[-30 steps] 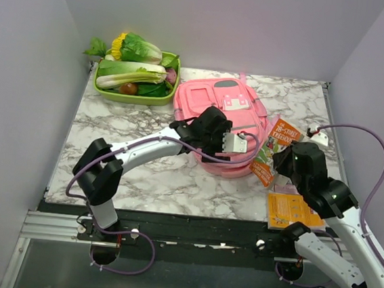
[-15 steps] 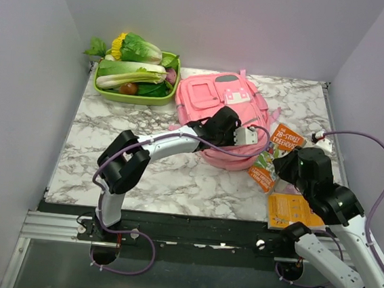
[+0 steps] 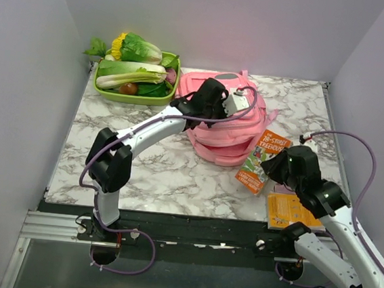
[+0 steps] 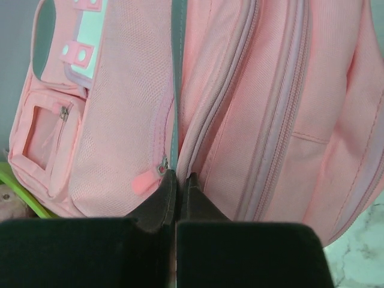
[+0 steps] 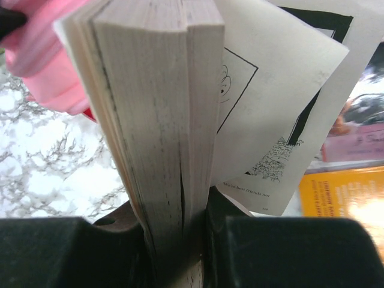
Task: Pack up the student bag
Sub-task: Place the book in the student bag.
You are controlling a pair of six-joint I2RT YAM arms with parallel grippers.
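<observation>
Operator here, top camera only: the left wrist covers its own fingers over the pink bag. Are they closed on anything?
Observer: Yes. The left gripper is shut, and its tips seem to pinch a thin edge of the student bag along a zip line.
Operator: On the zip pull?
Observer: No. The pink zip pull lies just beside the tips, outside them.
Operator: And the right arm's book, is that grip clean?
Observer: The right gripper clamps the thick block of the book, page edges toward the wrist camera, but some illustrated pages fan loose outside the grip.
</observation>
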